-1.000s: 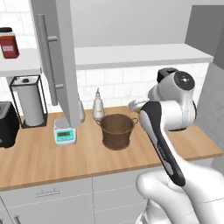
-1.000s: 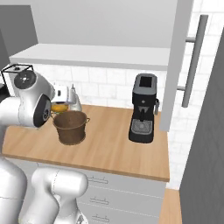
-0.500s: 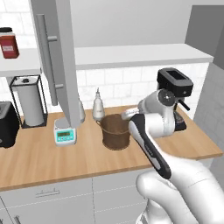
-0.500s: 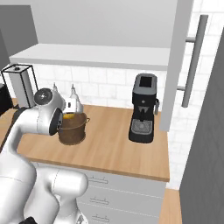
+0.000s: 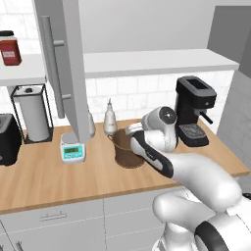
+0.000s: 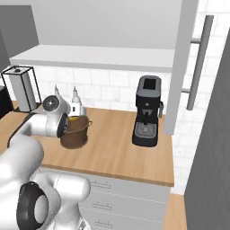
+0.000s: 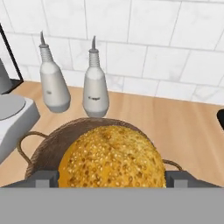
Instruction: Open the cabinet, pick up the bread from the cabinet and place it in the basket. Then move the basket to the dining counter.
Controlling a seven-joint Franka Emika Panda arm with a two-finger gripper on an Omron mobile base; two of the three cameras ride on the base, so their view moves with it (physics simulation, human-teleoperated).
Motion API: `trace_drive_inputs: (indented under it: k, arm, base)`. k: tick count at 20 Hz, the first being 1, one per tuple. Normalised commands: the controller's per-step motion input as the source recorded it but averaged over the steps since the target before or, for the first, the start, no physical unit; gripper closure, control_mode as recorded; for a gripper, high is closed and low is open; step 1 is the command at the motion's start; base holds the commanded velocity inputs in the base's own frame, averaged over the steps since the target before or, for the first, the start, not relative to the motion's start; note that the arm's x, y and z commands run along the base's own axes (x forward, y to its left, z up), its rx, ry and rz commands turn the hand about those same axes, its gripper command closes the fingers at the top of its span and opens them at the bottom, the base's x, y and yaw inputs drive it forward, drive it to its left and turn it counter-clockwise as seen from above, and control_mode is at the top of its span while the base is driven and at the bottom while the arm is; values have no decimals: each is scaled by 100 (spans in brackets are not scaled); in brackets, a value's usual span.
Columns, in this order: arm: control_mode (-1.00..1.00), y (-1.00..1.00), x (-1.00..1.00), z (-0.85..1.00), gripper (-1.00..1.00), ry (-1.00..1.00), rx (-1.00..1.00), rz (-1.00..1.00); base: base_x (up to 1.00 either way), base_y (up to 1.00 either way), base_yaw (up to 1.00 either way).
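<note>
Claw (image 7: pixel 112 175) fingers stand wide on either side of the one bread (image 7: pixel 112 157), a seeded golden lump that sits over the mouth of the single basket (image 7: pixel 48 144); whether the tips press it I cannot tell. From the right base view the bread (image 6: pixel 77 118) shows as a yellow patch at the basket (image 6: pixel 74 134) rim. One basket (image 5: pixel 125 149) stands on the wooden desk (image 5: pixel 44 176) beneath the cabinet (image 5: pixel 66 68), whose door hangs open. Two white bottles (image 7: pixel 53 78) stand behind the basket against the tiles. One scale (image 5: pixel 72 151) lies just beside the basket, one coffee machine (image 5: pixel 195 112) farther right, one paper roll holder (image 5: pixel 32 112) at the left.
</note>
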Motion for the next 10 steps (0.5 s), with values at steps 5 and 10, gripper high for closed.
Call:
trace_drive_inputs:
  k: [5,10]
  arm:
    - [-100,24,33,-61,100,1,0,0]
    - [-100,4,30,-59,100,3,0,0]
  base:
    - [0,0,0]
    - [0,0,0]
